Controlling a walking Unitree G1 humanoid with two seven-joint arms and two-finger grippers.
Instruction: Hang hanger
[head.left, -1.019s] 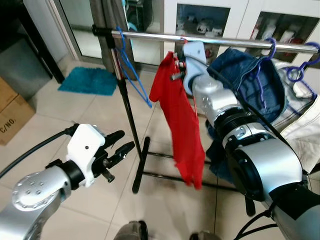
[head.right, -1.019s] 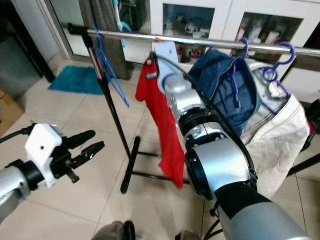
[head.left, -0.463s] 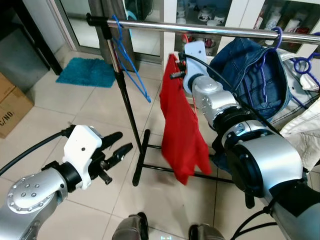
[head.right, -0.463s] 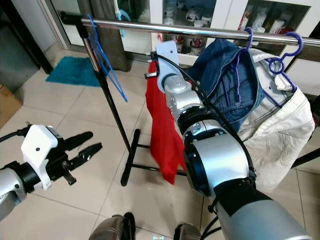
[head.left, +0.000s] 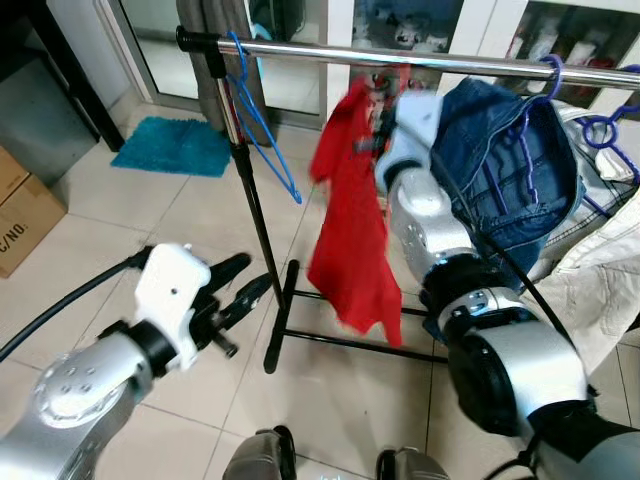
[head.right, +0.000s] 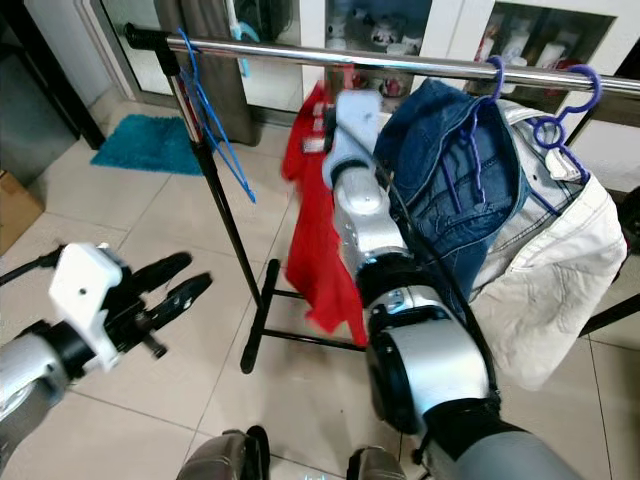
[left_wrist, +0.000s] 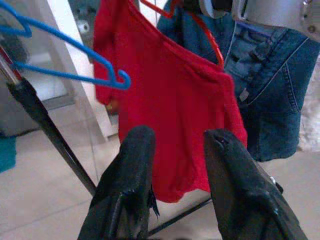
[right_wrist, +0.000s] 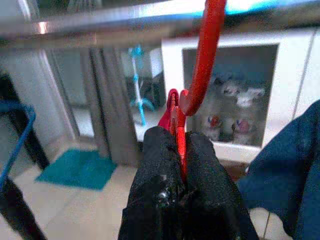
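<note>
Currently, the right gripper (right_wrist: 180, 165) is reaching up to the rail (head.left: 450, 62), its jaws closed tight on the neck of the red hanger (right_wrist: 202, 65). In the right wrist view, the hanger's hook is rising from between the black fingers (right_wrist: 155, 170) toward the rail overhead; whether the hook is resting on the rail cannot be told. A red shirt (head.left: 350, 230) is hanging from this hanger, draping down just beside the right arm.

The left gripper (head.left: 240, 285) is hovering high over the tiled floor (head.left: 100, 230), well apart from the shirt and holding nothing. Its jaws are standing moderately apart, as the left wrist view shows, with the shirt visible beyond the fingers (left_wrist: 132, 170).

A blue hanger (head.left: 262, 135) is hanging bare near the left end of the rail, beside the black stand post (head.left: 255, 230). A denim garment (head.left: 510, 170) on a purple hanger (head.left: 545, 75) is hanging to the right of the shirt, touching the right arm. A pale garment (head.left: 600, 270) is hanging further right. A teal mat (head.left: 175, 148) is lying on the floor beyond the stand, and a cardboard box (head.left: 25, 215) is sitting at the far left.
</note>
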